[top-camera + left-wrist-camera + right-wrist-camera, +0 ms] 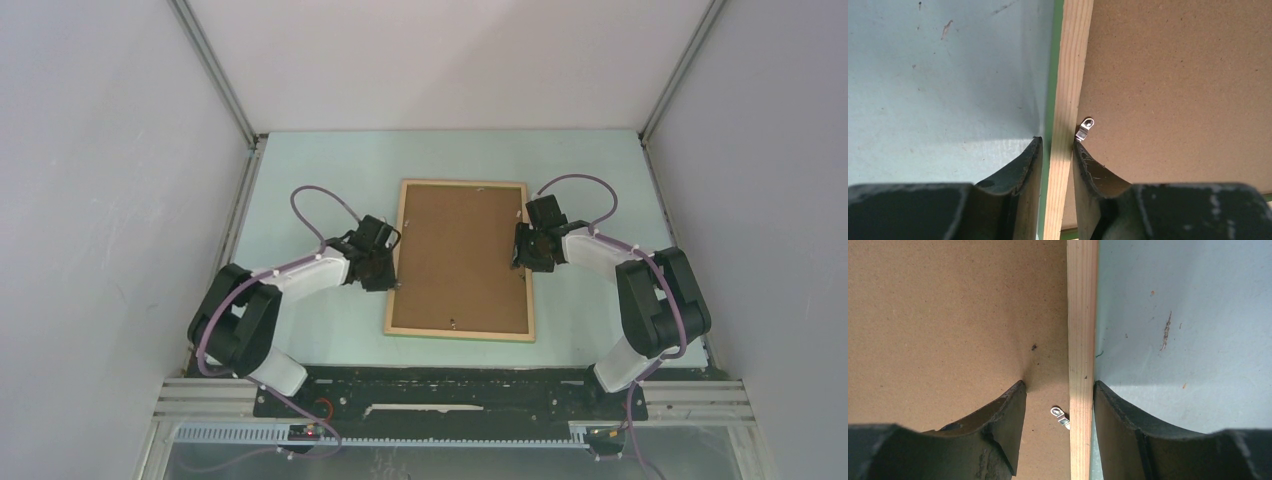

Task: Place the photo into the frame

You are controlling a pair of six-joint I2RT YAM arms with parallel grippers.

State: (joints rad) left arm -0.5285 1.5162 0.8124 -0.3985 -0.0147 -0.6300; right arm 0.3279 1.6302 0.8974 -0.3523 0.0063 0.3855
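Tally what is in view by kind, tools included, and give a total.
frame: 1
photo, brown back up: 1
metal tabs seen close up: 2
tools: 2, left tool and right tool
total: 6

Your left pincer [1057, 142] had no side play: its fingers hugged both faces of the frame [1073, 60] rail, a metal tab [1085, 127] just ahead of the inner one. Your right pincer [1059, 385] had slack inward over the photo [948, 315]; another clip [1060, 417] lay between its fingers. Outward, the table [1188, 300] lay free.
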